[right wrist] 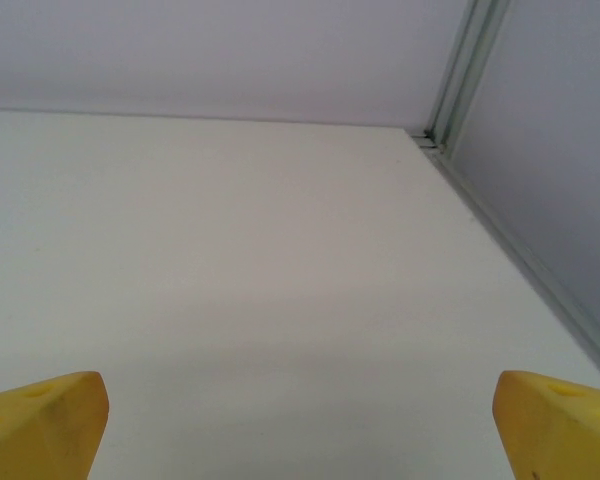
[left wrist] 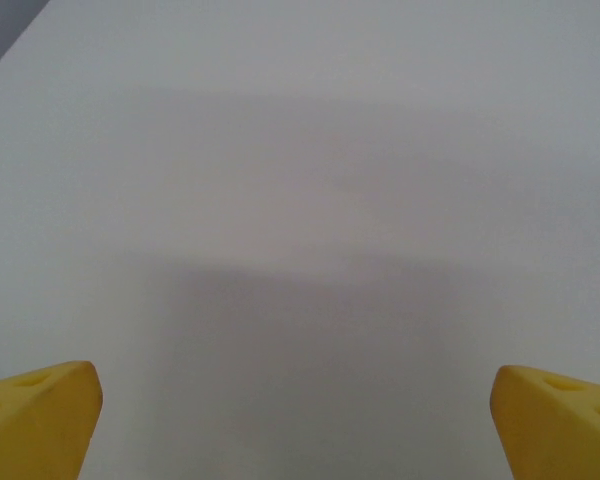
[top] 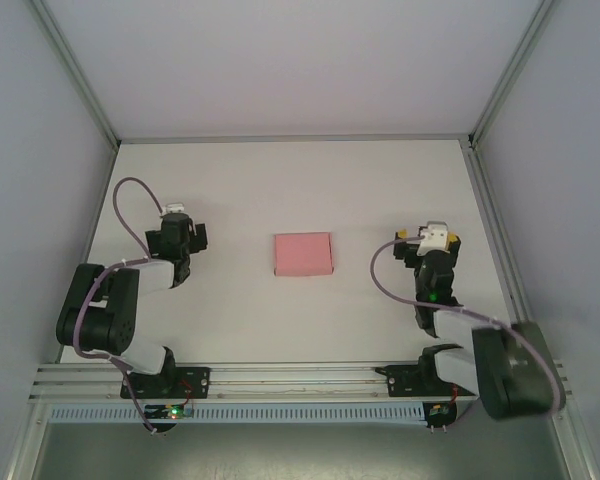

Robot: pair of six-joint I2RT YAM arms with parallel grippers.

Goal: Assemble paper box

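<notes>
One glance: saw small pink rectangular card box [top: 303, 254] mid white desk [top: 280, 180], found left tool [left wrist: 300, 420] and right tool [right wrist: 300, 425] both spread apart.

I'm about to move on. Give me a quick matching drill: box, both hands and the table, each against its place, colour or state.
Things:
1. box
2. left hand
3. right hand
4. table

Descriptions:
A. white, bare surface
B. open, right of the box, facing the metal corner post
C. pink, lying mid-table
D. open, left of the box

Pairs: 1-C; 2-D; 3-B; 4-A
</notes>
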